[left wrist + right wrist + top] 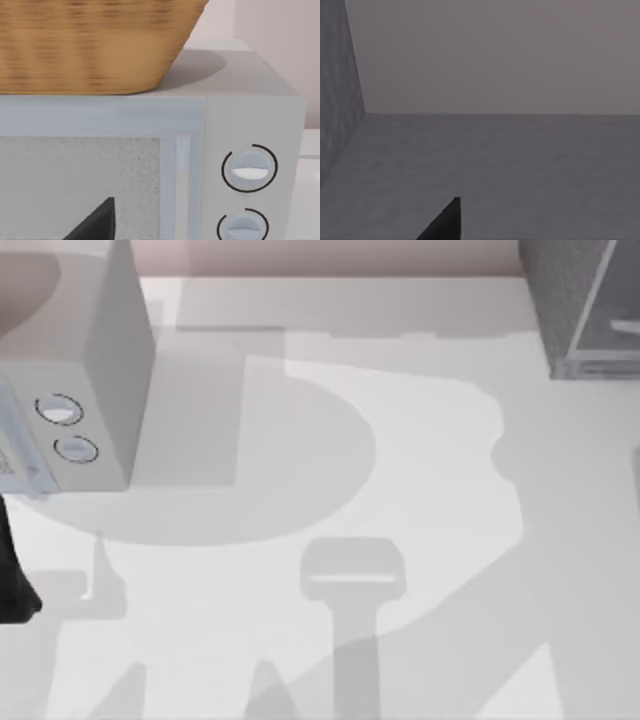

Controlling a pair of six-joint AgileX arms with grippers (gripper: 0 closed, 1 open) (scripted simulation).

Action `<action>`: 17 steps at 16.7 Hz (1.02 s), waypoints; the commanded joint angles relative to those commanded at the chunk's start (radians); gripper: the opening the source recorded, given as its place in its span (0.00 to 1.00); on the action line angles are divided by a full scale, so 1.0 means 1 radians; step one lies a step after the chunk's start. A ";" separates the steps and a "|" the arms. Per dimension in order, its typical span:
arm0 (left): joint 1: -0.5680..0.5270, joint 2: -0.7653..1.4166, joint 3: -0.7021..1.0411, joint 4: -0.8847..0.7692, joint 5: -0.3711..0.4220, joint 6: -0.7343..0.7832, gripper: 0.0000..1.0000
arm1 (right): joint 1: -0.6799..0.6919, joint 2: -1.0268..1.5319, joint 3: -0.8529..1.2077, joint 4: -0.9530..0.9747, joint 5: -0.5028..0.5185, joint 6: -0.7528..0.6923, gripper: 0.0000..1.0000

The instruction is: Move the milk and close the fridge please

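Microwave (95, 370) at the worktop's (400, 490) left rear, wicker basket (95, 45) on top, fridge (580, 305) far across; neither gripper's state can be told.

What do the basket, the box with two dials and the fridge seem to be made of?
Basket: woven wicker or straw, tan, ribbed weave. Dial box: smooth light grey casing, probably painted metal or plastic, matte. Fridge: dark grey speckled shell, maybe stone-like or textured metal.
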 joint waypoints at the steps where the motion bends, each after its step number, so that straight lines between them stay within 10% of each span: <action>1: 0.000 0.000 0.000 0.000 0.000 0.000 1.00 | 0.000 0.000 0.000 0.000 0.000 0.000 1.00; 17: 0.000 0.000 0.000 0.000 0.000 0.000 1.00 | 0.054 -0.456 -0.252 -0.170 0.022 0.006 1.00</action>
